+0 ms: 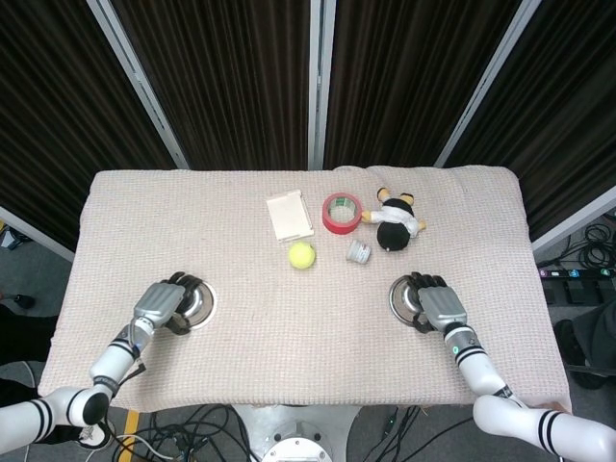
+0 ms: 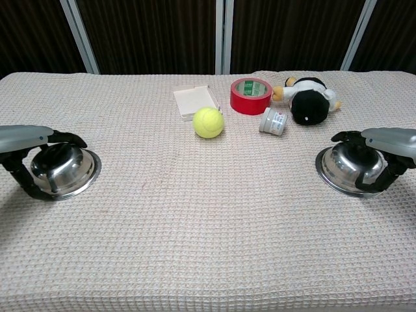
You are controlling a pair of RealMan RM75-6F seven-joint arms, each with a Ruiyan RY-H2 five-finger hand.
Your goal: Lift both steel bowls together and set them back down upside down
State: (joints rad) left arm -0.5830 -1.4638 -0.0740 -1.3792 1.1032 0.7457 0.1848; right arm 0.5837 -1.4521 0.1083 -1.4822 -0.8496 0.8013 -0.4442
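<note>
Two steel bowls stand on the beige cloth. In the chest view both read as dome up, rim on the cloth. My left hand (image 1: 159, 303) (image 2: 26, 135) wraps the left bowl (image 1: 197, 303) (image 2: 62, 172), fingers curled over its far side and thumb at its near edge. My right hand (image 1: 438, 306) (image 2: 390, 140) holds the right bowl (image 1: 402, 298) (image 2: 348, 170) the same way. Both bowls rest on the table about midway between its front and back edges.
Between and behind the bowls lie a yellow tennis ball (image 1: 301, 254) (image 2: 208, 122), a small white jar (image 2: 273, 121), a red tape roll (image 2: 250, 95), a black-and-white plush (image 2: 311, 101) and a flat white box (image 2: 195, 101). Dark curtains back the table.
</note>
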